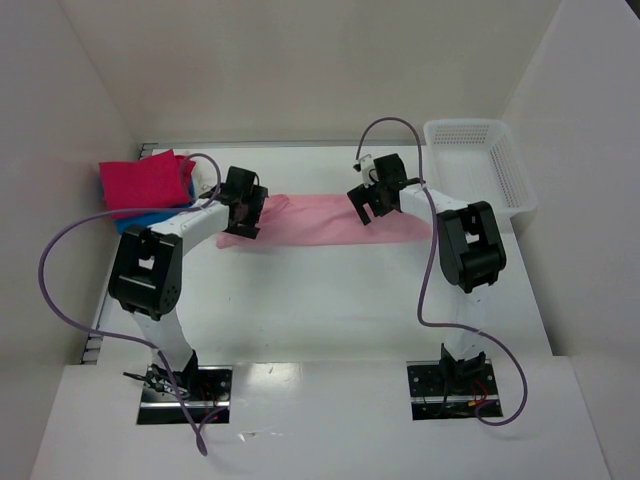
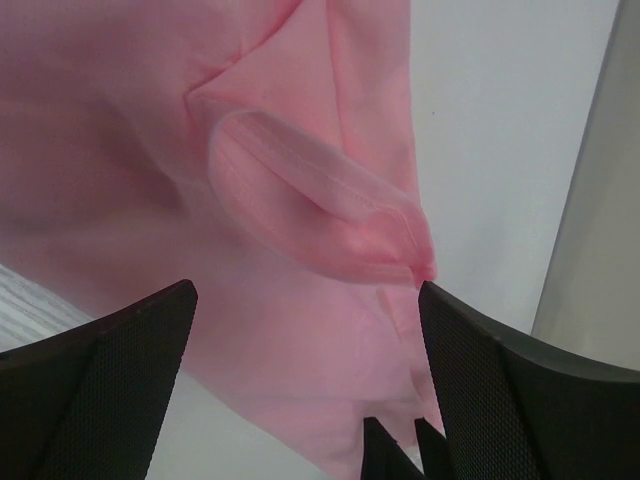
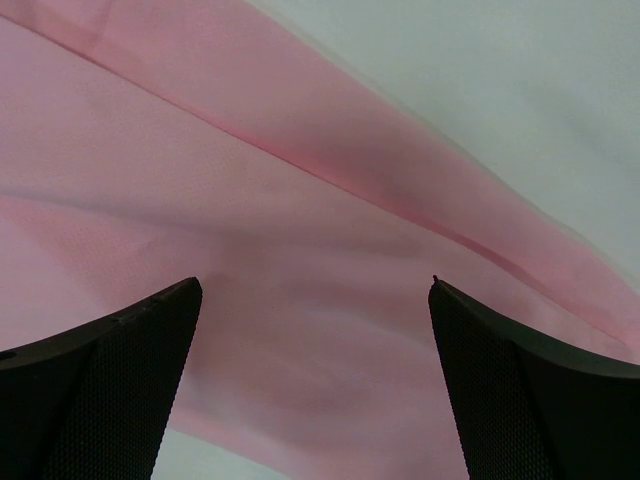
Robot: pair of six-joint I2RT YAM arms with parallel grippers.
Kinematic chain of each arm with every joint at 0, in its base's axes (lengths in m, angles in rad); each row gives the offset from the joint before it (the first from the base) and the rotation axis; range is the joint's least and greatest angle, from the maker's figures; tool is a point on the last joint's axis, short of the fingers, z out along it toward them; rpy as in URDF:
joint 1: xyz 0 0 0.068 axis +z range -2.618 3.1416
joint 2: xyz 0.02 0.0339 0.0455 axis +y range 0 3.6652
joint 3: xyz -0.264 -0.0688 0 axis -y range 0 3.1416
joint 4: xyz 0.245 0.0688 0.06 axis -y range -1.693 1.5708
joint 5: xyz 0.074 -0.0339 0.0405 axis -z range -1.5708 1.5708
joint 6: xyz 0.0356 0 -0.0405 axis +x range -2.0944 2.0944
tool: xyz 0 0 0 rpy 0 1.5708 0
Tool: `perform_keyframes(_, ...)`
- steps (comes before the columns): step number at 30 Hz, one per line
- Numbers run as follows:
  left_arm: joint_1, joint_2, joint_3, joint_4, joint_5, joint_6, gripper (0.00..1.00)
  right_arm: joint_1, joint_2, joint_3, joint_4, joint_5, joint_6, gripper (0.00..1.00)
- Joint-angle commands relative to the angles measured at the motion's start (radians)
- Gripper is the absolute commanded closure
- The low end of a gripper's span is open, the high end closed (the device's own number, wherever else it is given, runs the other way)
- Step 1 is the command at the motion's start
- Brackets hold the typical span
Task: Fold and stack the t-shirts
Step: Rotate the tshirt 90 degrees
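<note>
A light pink t-shirt [image 1: 320, 220] lies folded into a long strip across the back of the table. My left gripper [image 1: 243, 205] is open just above its left end, where a sleeve hem [image 2: 330, 195] bulges up between the jaws. My right gripper [image 1: 372, 198] is open above the strip's middle-right part, pink cloth [image 3: 300, 300] filling its view. A folded magenta t-shirt [image 1: 145, 180] lies on a folded blue one [image 1: 140, 220] at the far left.
A white mesh basket [image 1: 480, 165] stands at the back right. White walls enclose the table on the left, back and right. Purple cables loop from both arms.
</note>
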Motion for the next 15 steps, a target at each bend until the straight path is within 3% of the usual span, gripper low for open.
perform_keyframes(1,-0.002,0.045,0.044,-0.024,-0.041,-0.026,0.01,-0.006,-0.001,0.034,-0.006,0.011,-0.065,0.0)
perform_keyframes(15,-0.002,0.159,0.158,-0.139,-0.122,0.075,0.01,0.12,0.108,0.057,-0.107,0.05,-0.163,0.0)
